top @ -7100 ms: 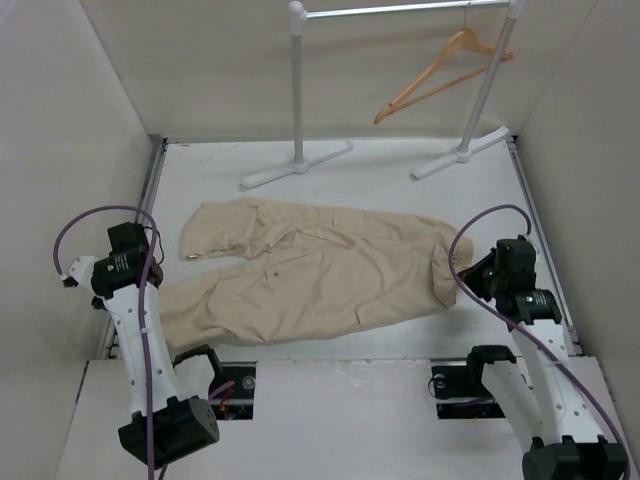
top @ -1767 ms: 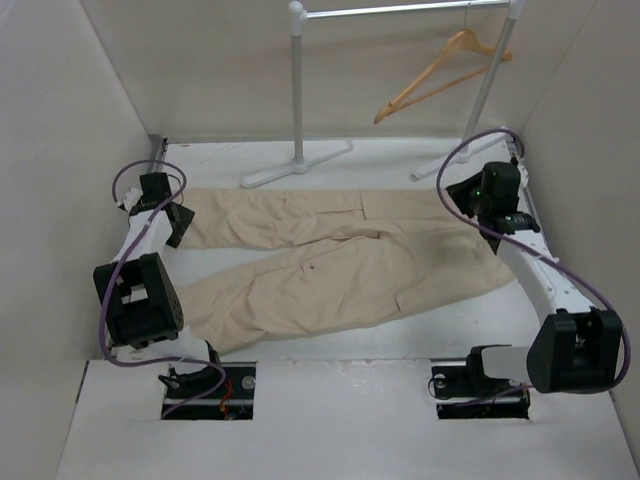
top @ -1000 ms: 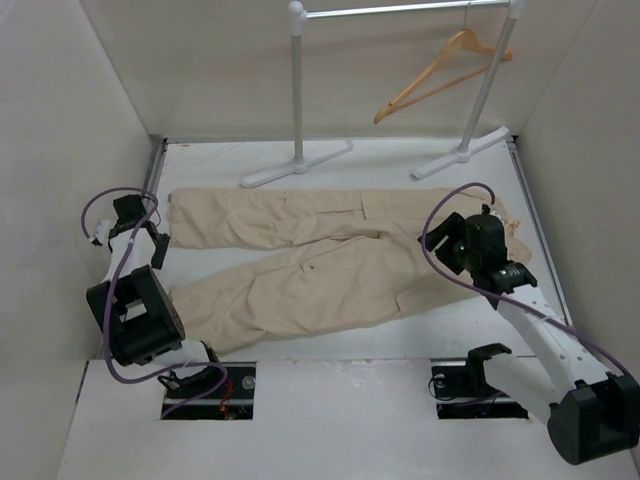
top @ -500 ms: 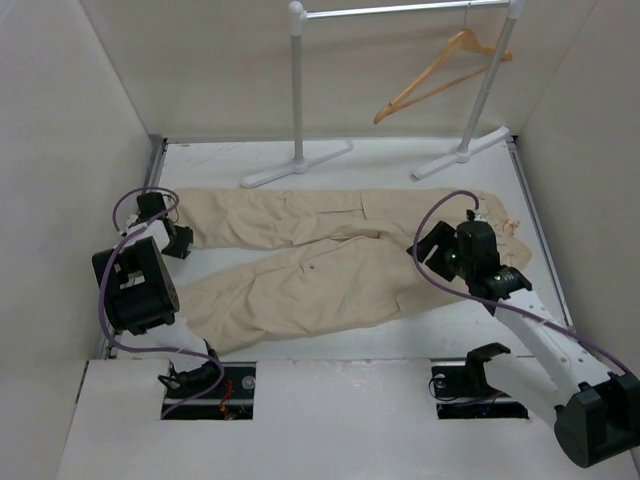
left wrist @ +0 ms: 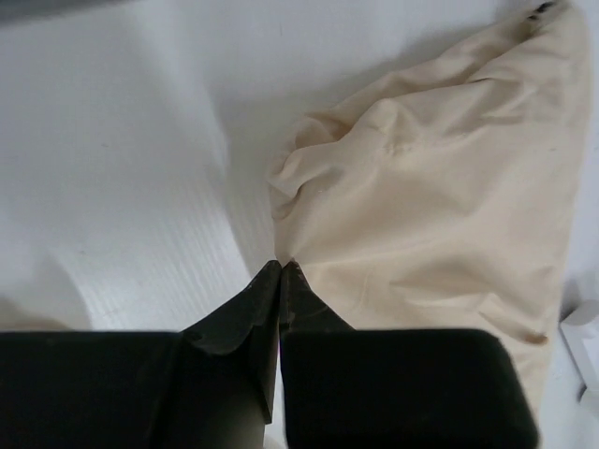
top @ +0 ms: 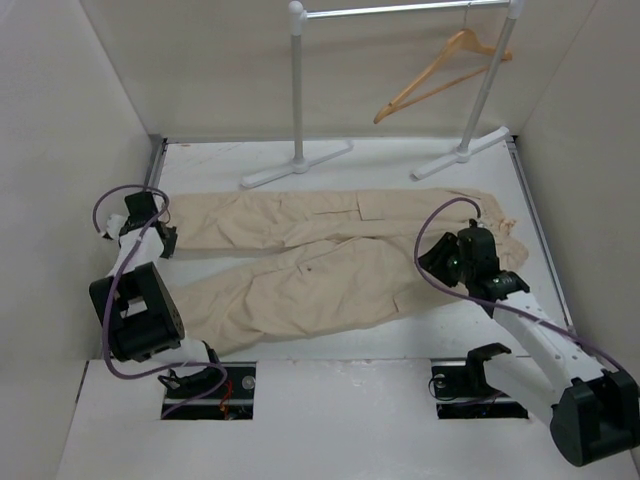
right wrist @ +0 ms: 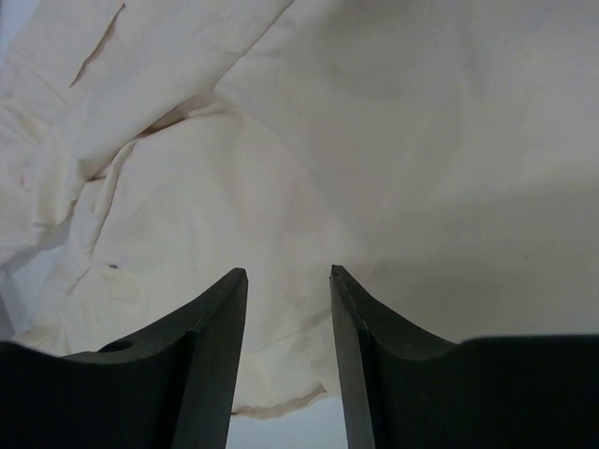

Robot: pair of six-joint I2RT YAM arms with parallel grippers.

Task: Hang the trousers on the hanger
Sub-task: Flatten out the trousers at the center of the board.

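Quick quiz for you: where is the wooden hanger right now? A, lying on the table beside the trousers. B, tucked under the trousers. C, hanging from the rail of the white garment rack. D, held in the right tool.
C: the wooden hanger hangs by its hook from the rail of the white garment rack at the far right, well apart from the trousers spread flat on the table.

Trousers (top: 330, 260): plain beige, no print, one small dark dot on the near leg; table (top: 400, 165) white. Hanger (top: 440, 70) is light-brown wood with a grey metal hook, on a white garment rack (top: 297, 90), far right. Left arm (top: 133, 258) and right arm (top: 535, 335) are white with black joints and purple cables (top: 432, 225); left gripper (left wrist: 281, 268) and right gripper (right wrist: 288, 276) are black.
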